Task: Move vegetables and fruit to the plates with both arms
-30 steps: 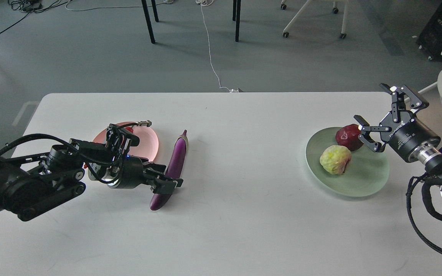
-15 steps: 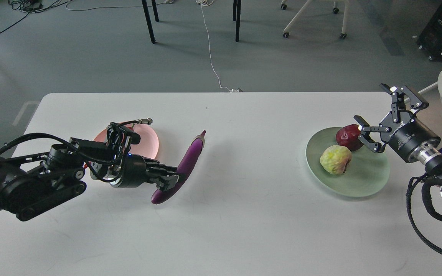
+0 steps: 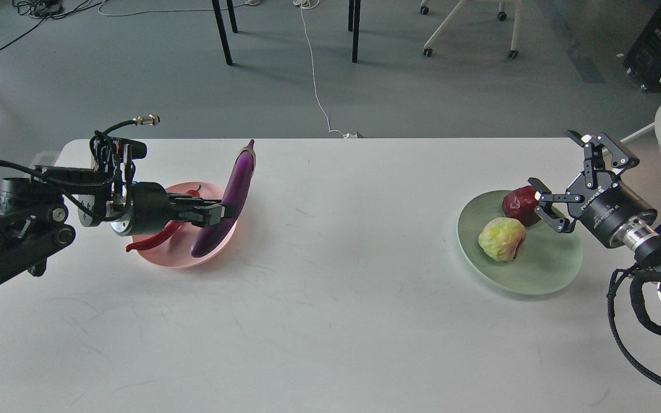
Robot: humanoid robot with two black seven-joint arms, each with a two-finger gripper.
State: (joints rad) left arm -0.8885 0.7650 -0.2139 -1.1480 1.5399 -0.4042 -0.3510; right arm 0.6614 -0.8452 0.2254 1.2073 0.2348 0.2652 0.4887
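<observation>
Vegetables at a pink plate, fruit on a green plate, on a white bench.

A long glossy purple eggplant stands tilted, stem end up, gripped in the left hand over the pale pink plate, where a red chili pepper lies. On the pale green plate sit a dark red round fruit and a bumpy yellow-green fruit, just beside each other.

eggplant lifted, carried over pink plate
</observation>
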